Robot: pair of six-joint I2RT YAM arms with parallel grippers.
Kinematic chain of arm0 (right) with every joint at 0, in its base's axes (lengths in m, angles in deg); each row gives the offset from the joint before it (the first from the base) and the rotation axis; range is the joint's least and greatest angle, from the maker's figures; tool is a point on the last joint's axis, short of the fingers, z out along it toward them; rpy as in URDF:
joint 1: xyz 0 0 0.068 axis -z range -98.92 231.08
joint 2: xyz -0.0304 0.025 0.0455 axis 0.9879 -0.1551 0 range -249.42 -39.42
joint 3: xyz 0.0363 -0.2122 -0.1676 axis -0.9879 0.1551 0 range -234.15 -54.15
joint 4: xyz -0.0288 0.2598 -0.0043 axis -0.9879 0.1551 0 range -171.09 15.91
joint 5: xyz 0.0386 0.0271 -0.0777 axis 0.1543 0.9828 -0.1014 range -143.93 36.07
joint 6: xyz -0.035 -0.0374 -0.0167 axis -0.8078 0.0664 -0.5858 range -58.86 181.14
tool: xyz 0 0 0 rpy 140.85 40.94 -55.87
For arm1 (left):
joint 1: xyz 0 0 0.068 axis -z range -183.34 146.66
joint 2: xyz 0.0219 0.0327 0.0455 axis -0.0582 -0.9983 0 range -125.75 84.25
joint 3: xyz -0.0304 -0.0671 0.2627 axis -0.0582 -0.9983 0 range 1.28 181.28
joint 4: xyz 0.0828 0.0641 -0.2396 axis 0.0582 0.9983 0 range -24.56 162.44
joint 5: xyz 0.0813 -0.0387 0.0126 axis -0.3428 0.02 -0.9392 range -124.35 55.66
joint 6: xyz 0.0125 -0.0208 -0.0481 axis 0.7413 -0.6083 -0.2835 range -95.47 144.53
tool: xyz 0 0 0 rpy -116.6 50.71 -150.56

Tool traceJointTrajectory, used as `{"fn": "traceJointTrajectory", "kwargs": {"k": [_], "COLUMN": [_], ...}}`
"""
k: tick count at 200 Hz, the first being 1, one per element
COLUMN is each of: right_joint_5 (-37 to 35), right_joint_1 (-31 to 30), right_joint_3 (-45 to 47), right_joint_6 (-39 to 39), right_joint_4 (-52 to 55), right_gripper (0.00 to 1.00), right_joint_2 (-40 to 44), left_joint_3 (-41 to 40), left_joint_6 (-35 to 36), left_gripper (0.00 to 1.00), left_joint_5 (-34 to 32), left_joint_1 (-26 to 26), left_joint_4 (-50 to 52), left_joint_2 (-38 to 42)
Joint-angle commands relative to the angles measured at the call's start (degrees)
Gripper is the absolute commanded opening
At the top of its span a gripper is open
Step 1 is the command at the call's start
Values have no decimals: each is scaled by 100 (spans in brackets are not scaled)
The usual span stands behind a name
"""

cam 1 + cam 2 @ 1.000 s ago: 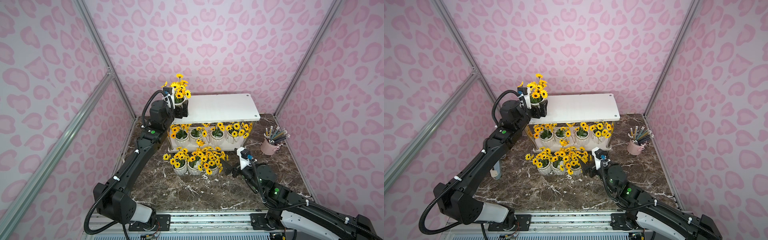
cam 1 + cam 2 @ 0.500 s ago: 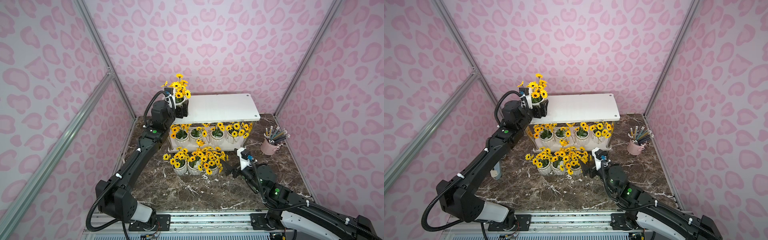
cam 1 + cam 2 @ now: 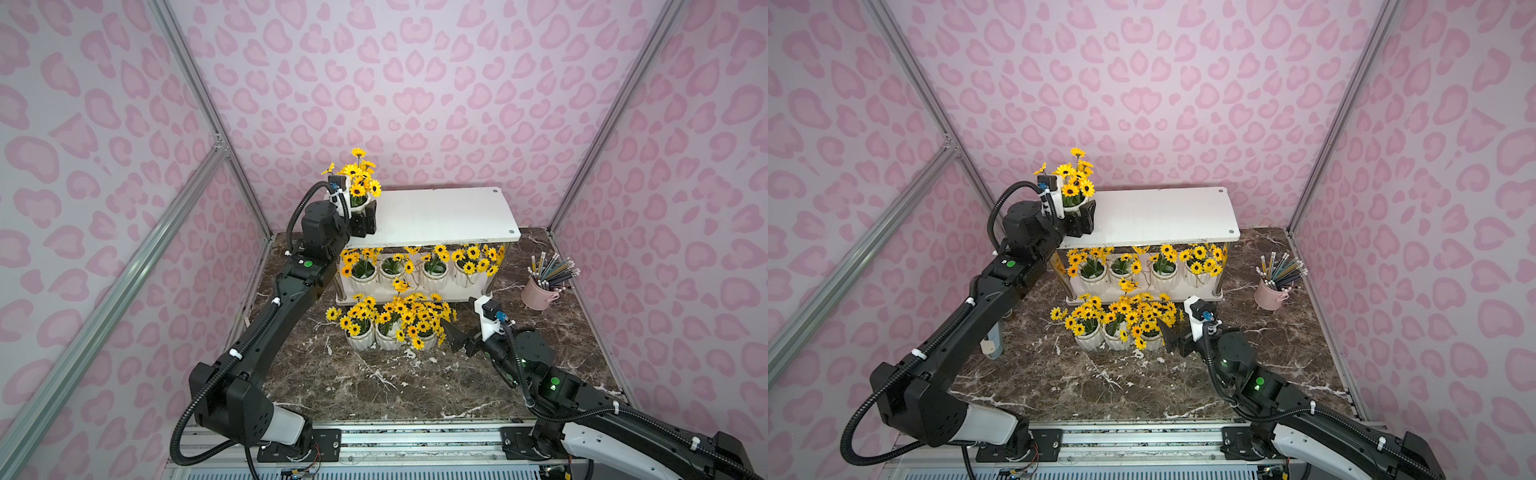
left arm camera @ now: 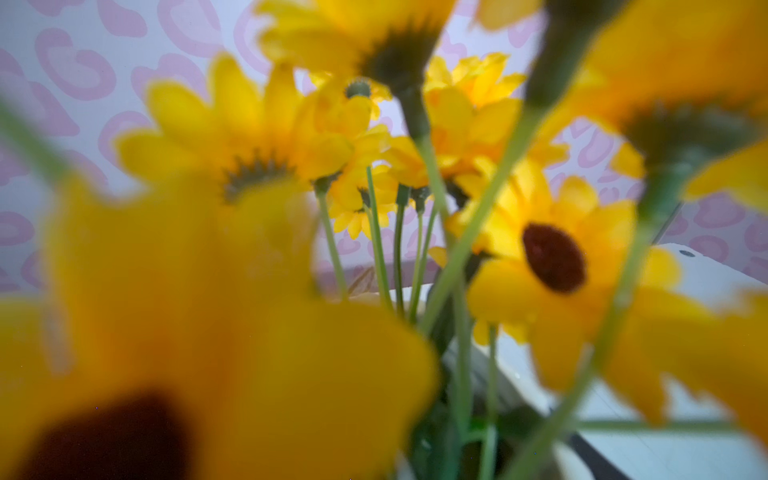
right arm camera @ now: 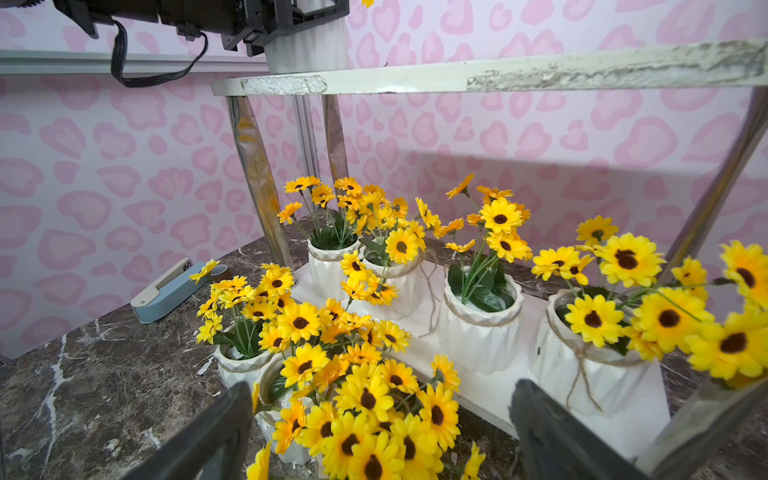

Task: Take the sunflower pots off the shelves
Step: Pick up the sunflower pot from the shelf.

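Observation:
The white two-tier shelves (image 3: 440, 216) (image 3: 1163, 216) stand at the back of the table. My left gripper (image 3: 361, 218) (image 3: 1081, 218) is shut on a sunflower pot (image 3: 358, 201) (image 3: 1074, 199) at the left end of the top board. Blurred sunflowers (image 4: 552, 257) fill the left wrist view and hide the jaws. Several pots (image 3: 392, 272) (image 5: 478, 332) line the lower shelf. Three more pots (image 3: 386, 332) (image 3: 1104, 332) stand bunched on the table in front. My right gripper (image 3: 451, 336) (image 5: 382, 395) is open beside that bunch, holding nothing.
A pink bucket of pencils (image 3: 540, 291) (image 3: 1273, 295) stands right of the shelves. A pale blue and white stapler-like object (image 5: 166, 291) (image 3: 990, 340) lies on the dark marble table (image 3: 353, 386) at the left. Pink patterned walls close in on three sides.
The left arm has shifted slightly while the held pot stays at the top board's left end. The right arm has not moved.

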Motion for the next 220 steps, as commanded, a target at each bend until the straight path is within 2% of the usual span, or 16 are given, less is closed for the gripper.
{"fn": "traceJointTrajectory", "kwargs": {"k": [1,51,77,135,181,220], "right_joint_5": [-41,-241,-460,-755,-802,-188], "right_joint_1": [-9,41,160,736,1312,2046], "right_joint_3": [-5,-10,-27,-326,-468,-460], "right_joint_6": [-64,-28,107,739,1257,1743], "right_joint_4": [-269,-366,-366,106,446,561], "right_gripper": [99,97,96,93,91,90], "right_joint_2": [16,73,97,-19,-19,103], "left_joint_3": [69,-13,-222,-1588,-2806,-3777], "left_joint_6": [-2,-4,100,305,99,-116], "left_gripper": [4,4,4,3,3,3], "left_joint_5": [12,138,54,-630,-968,-1142], "left_joint_1": [-6,28,244,1387,2358,3059], "left_joint_4": [-213,-97,-9,-280,-575,-1167], "left_joint_2": [210,747,1049,2361,3192,3503]}}
